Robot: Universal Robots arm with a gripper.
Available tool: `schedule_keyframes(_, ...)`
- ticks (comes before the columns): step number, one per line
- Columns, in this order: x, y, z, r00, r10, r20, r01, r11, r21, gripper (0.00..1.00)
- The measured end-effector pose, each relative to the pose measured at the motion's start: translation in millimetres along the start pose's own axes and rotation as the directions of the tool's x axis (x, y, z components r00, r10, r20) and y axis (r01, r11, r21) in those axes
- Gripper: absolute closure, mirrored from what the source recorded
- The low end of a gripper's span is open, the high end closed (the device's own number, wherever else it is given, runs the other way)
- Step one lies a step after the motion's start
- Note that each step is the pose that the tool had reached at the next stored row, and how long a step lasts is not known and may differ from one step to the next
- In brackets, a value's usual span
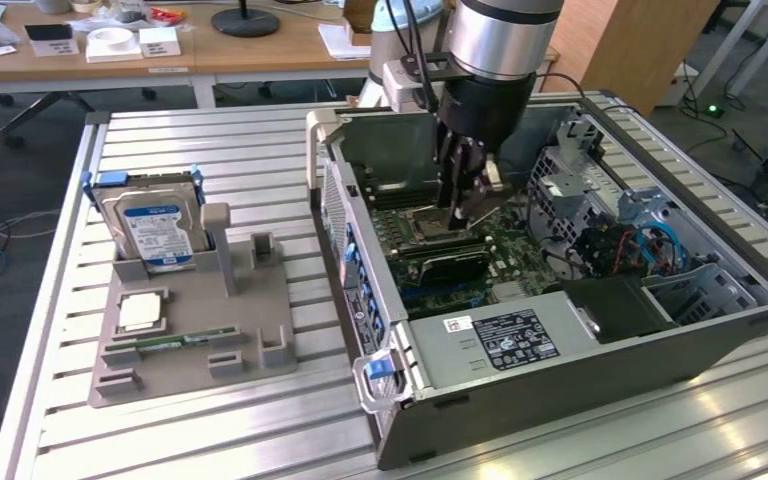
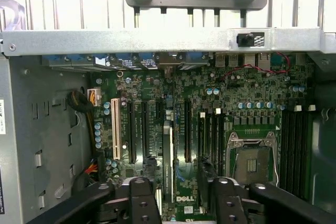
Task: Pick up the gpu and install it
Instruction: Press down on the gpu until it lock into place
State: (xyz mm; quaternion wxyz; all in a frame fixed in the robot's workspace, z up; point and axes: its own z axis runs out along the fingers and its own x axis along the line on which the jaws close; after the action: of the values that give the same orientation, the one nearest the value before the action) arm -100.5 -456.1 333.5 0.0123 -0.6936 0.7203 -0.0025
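**While the gripper hangs in the case, the gpu stands on the board**

Where the open computer case [image 1: 584, 345] lies on its side on the slatted metal surface [image 1: 197, 150], the arm reaches down into it. The gripper [image 1: 471, 215] hovers just over the motherboard [image 1: 518, 250], close to the empty processor socket [image 2: 251, 163].

From the wrist view, the gripper [image 2: 181, 187] has its two black fingers [image 2: 139, 195] spread fairly wide. The gpu [image 2: 167, 161] shows edge-on, standing upright among the long expansion slots, in the gap between the fingers. I see nothing pinched, and neither finger appears to touch the card. In the exterior view, the gpu [image 1: 448, 263] is the dark card just below the fingertips.

Towards the exterior view's left, well apart from the case, a grey holder [image 1: 191, 350] sits on the surface. A hard drive [image 1: 155, 228] stands upright in it, a processor [image 1: 141, 312] lies flat, and a RAM stick [image 1: 177, 340] rests near its front.
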Motion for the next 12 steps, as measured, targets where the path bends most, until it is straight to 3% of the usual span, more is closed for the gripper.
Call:
schedule_keyframes(1,0.0,0.0,0.0,1.0000,0.000,0.0000,0.000,1.0000,0.0000,0.57)
schedule_keyframes(4,0.0,0.0,0.0,1.0000,0.000,0.0000,0.000,1.0000,0.0000,0.75)
schedule_keyframes(6,0.0,0.0,0.0,1.0000,0.000,0.0000,0.000,1.0000,0.0000,0.75)
schedule_keyframes(8,0.0,0.0,0.0,1.0000,0.000,0.0000,0.000,1.0000,0.0000,0.86)
schedule_keyframes(12,0.0,0.0,0.0,1.0000,0.000,0.0000,0.000,1.0000,0.0000,0.89)
